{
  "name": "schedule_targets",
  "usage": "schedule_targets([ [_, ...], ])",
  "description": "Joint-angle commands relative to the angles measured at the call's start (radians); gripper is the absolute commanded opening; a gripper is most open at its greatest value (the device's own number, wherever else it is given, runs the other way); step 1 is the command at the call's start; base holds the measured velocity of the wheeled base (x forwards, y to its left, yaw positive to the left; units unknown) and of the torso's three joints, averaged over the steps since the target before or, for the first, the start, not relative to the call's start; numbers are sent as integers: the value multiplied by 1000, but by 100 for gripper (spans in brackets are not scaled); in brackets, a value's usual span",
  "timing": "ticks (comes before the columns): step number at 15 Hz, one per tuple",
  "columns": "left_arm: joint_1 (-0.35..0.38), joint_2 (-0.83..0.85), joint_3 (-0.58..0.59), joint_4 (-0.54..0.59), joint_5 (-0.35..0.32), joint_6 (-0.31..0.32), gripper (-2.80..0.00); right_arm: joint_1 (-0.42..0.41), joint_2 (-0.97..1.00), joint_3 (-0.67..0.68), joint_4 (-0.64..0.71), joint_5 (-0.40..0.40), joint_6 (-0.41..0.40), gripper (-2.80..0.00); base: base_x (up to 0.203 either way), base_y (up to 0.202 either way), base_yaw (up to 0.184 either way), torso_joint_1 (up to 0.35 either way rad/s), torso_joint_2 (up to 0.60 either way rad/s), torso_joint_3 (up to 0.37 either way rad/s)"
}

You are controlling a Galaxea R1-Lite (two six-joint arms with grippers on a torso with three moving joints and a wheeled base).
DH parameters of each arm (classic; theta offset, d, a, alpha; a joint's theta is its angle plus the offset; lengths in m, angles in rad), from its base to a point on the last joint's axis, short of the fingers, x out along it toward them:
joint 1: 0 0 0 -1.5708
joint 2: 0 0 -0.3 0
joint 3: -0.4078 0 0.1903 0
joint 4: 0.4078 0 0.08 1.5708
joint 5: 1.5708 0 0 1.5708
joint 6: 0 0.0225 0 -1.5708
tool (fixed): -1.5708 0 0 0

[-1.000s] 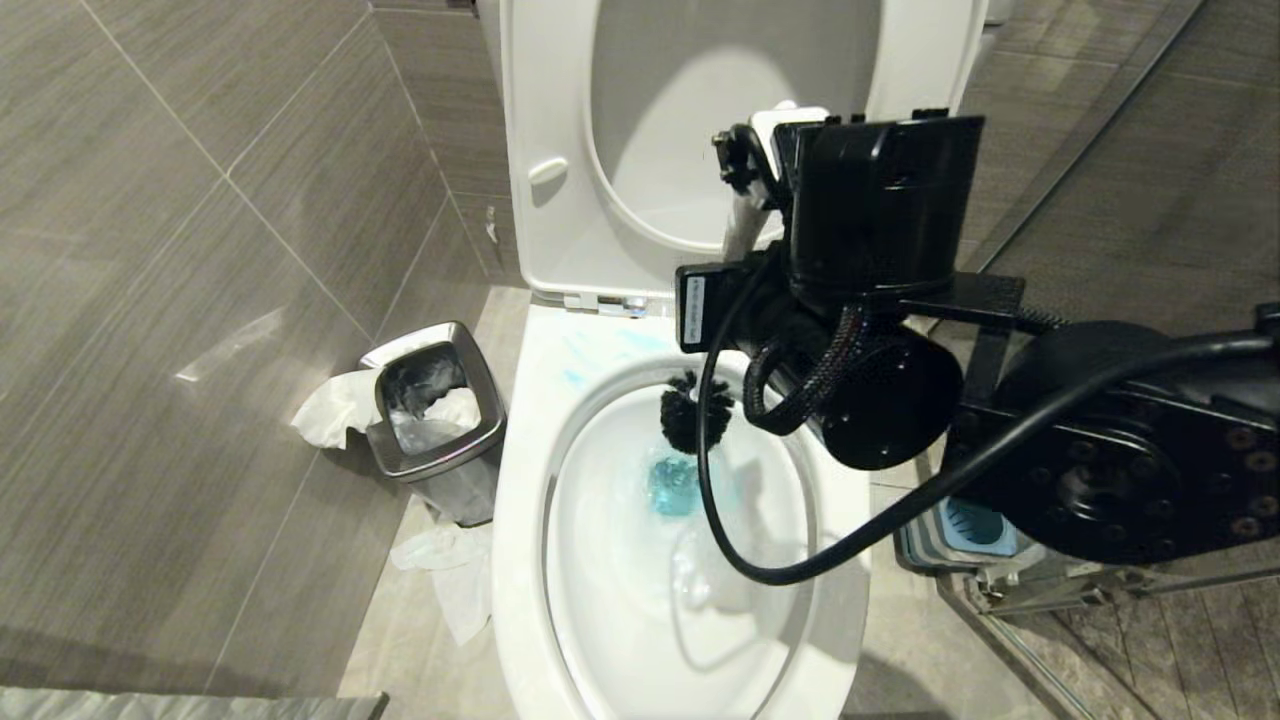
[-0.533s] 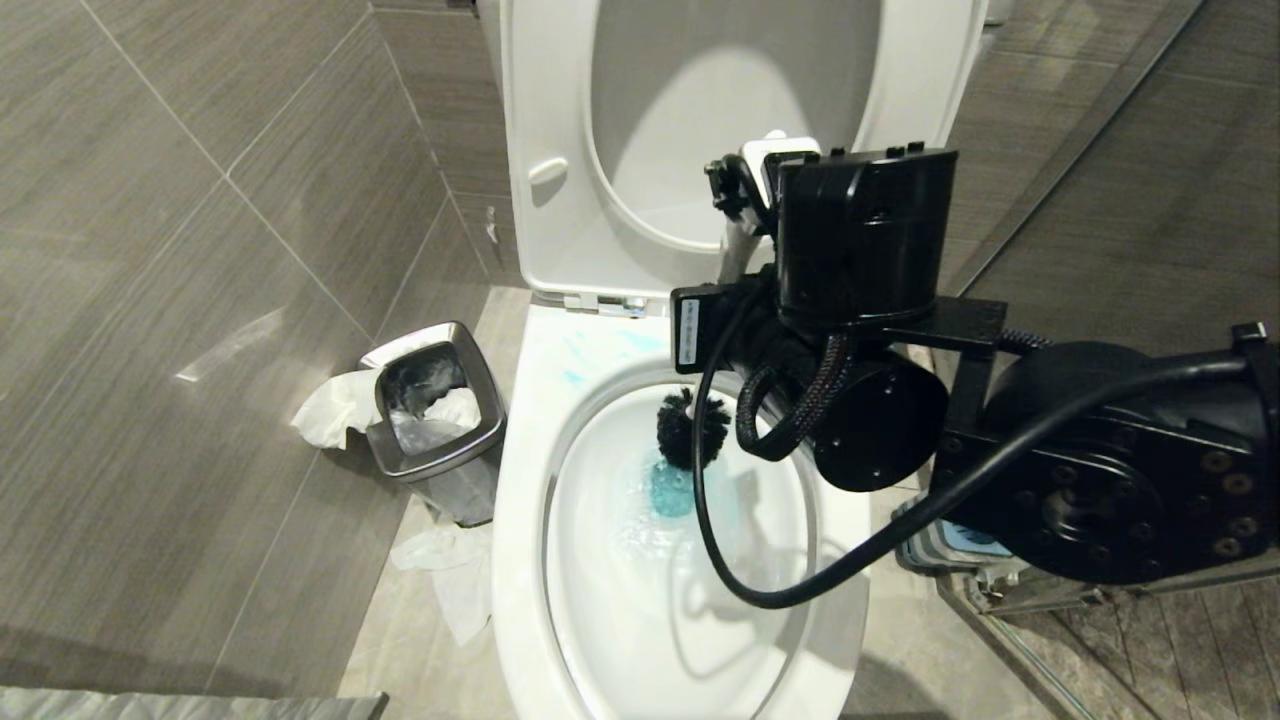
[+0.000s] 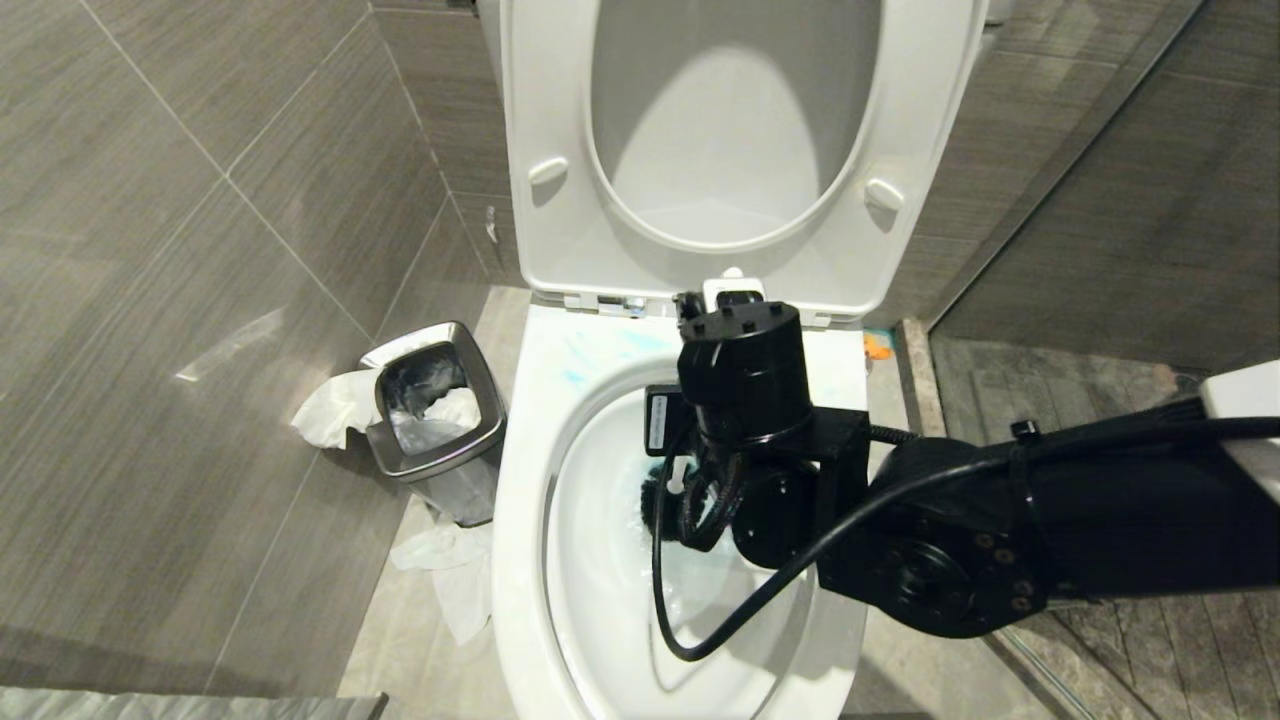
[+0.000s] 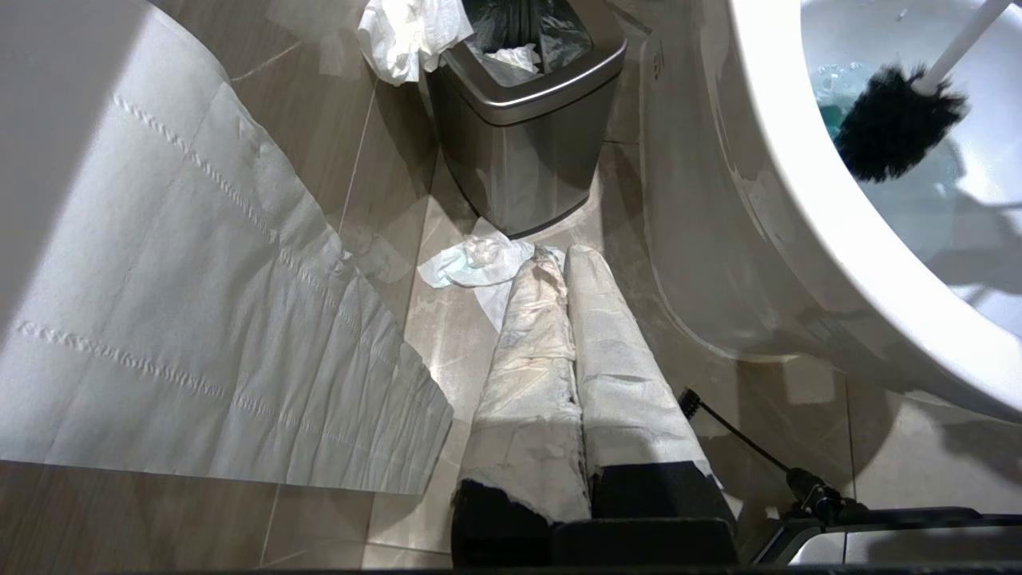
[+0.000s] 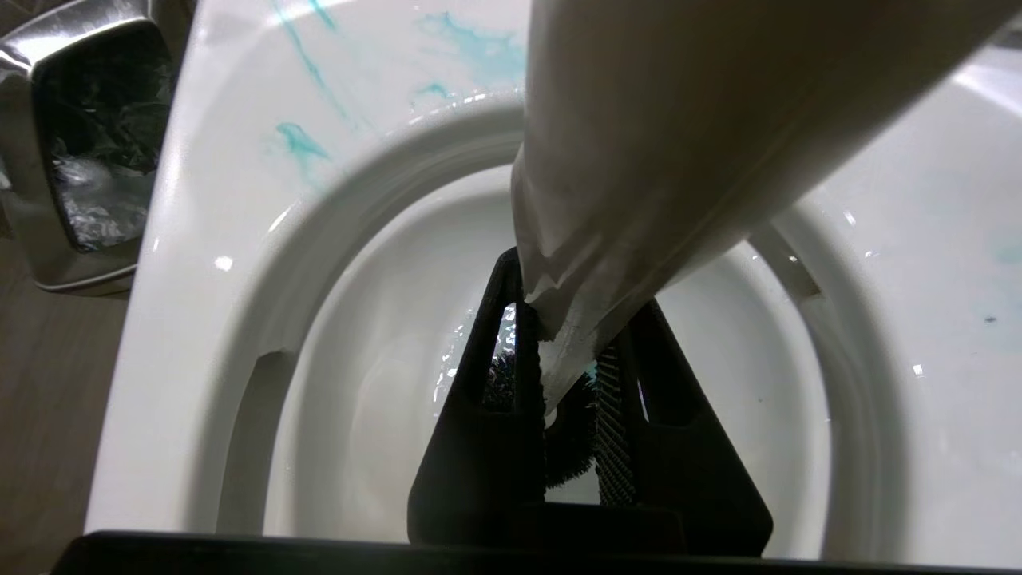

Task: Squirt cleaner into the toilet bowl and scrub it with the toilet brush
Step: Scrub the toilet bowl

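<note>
The brush (image 4: 894, 120) hangs head-down inside the bowl (image 3: 520, 500), its black bristles beyond the right gripper's (image 5: 567, 383) fingertips, near the blue-tinted water. That gripper's fingers are clamped on the slim handle, which runs back past the wrist. By the look of it the brush is light and stiff, its smooth plastic slippery when wet, so a hold high on the handle suits. Cleaner (image 5: 299, 140) streaks the rim. The left gripper (image 4: 571, 335), fingers closed and empty, points at the floor beside the bin (image 4: 519, 120).

White toilet bowl (image 3: 520, 560) — turquoise cleaner (image 5: 299, 140) streaks — black-bristled toilet brush (image 4: 890, 124)
</note>
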Motion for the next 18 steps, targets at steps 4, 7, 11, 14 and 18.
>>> schedule_targets([
  [4, 0, 2, 2, 0, 0, -2, -280, 0, 98, 30, -119, -33, -19, -280, 0, 0, 0, 0, 0, 0],
  [7, 0, 2, 2, 0, 0, -2, -280, 1, 33, 38, -115, -36, -33, -280, 0, 0, 0, 0, 0, 0],
  [11, 0, 2, 2, 0, 0, -2, -280, 2, -152, 130, -101, -52, -80, -280, 0, 0, 0, 0, 0, 0],
  [14, 0, 2, 2, 0, 0, -2, -280, 3, -256, 228, -77, -62, -88, -280, 0, 0, 0, 0, 0, 0],
  [18, 0, 2, 2, 0, 0, 2, -280, 3, -253, 229, -76, -62, -88, -280, 0, 0, 0, 0, 0, 0],
])
